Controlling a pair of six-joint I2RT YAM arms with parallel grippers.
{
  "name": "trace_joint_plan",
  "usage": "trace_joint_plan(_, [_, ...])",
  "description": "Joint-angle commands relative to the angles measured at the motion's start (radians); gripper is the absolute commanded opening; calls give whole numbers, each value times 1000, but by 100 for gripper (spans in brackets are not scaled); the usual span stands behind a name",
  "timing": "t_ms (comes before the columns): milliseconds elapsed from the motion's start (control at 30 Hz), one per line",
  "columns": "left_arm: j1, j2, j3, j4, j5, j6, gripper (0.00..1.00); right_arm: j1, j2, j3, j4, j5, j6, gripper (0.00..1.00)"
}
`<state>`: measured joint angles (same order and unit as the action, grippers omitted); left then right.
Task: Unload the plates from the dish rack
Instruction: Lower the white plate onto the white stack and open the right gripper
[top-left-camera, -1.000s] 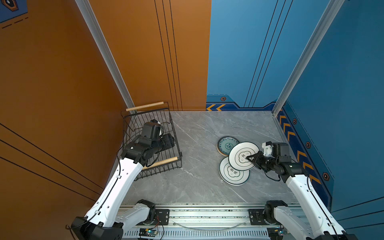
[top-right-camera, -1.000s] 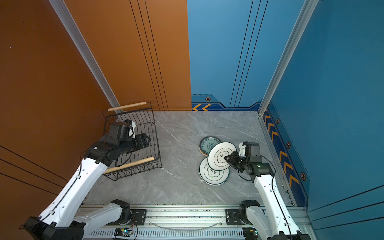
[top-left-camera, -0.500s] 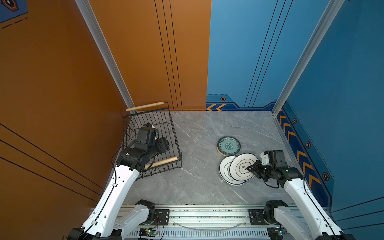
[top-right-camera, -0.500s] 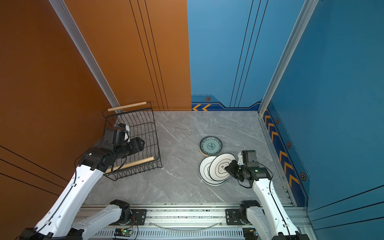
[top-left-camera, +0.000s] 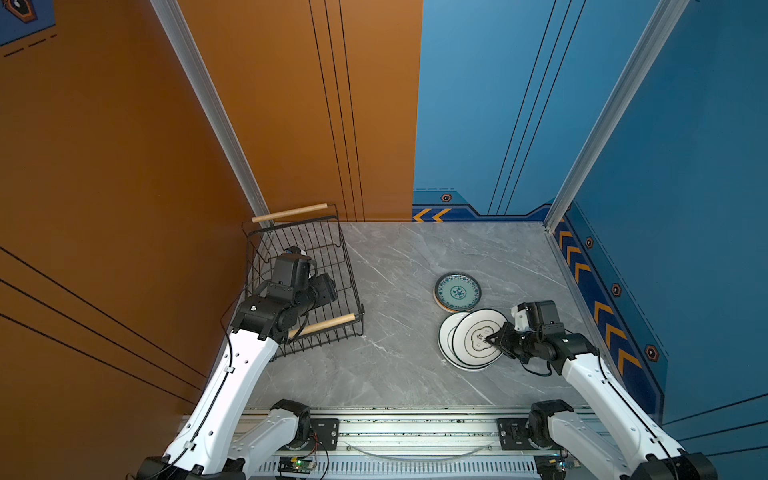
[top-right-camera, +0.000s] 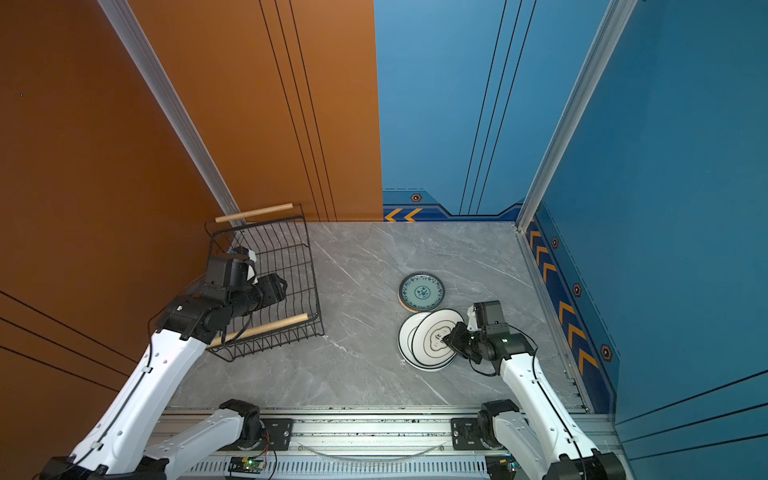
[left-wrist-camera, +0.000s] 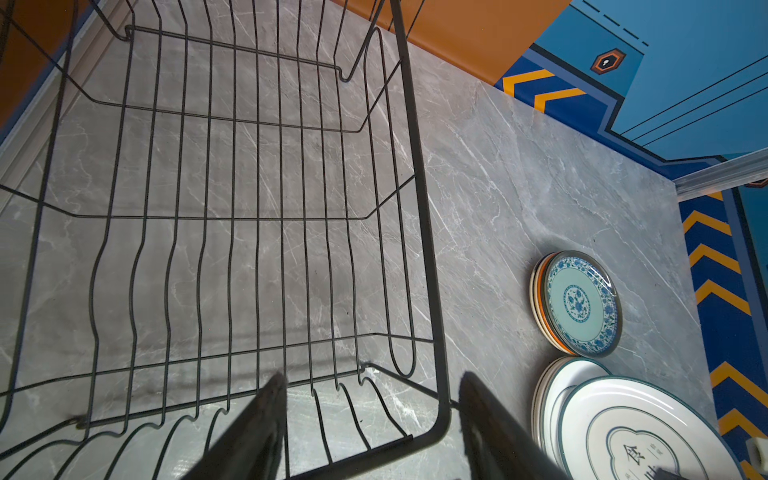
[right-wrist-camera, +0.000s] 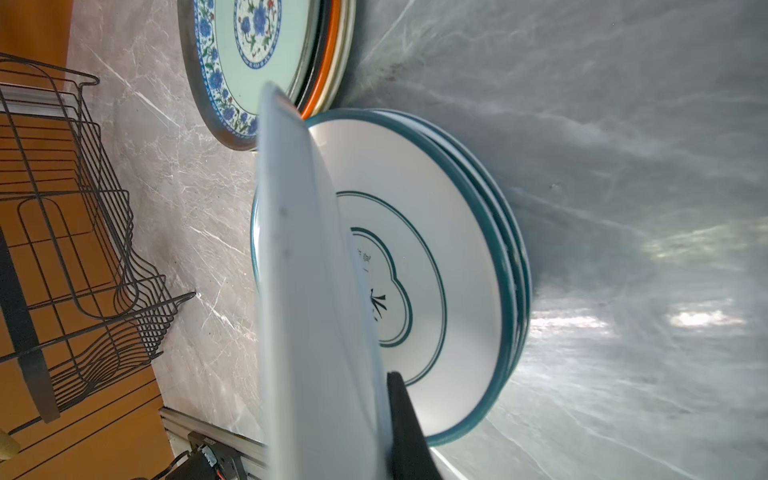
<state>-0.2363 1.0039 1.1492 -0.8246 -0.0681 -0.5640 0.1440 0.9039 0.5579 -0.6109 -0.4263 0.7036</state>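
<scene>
Basically, the right fingers (right-wrist-camera: 401, 409) are clamped on the right rim of a white plate (top-left-camera: 477, 340). It extends left from them, tilted with the gripped edge high, over the white stack (top-left-camera: 445, 347) near-right on the bench (top-left-camera: 395, 282), just near of the small-plate stack (top-left-camera: 457, 291). The left fingers (left-wrist-camera: 266, 409) hang spread and empty over the dish rack (top-left-camera: 291, 213) at far left, which looks bare, so I'd judge the right arm only needs to lower and let go.

Grey, seemingly marble tabletop (top-left-camera: 407, 374); orange wall (top-left-camera: 104, 166); blue wall (top-left-camera: 478, 104)
</scene>
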Motion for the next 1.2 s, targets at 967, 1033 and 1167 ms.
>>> trace_joint_plan(967, [64,2,-10,-42,2,34,68,74,144,41,-87,153,-70,58])
trace_joint_plan(1033, [64,5,-14,-42,2,36,68,85,148,53,-103,182,-73,60])
trace_joint_plan(1167, [63,17,-15,-43,8,38,68,110,159,75,-129,222,-81,64])
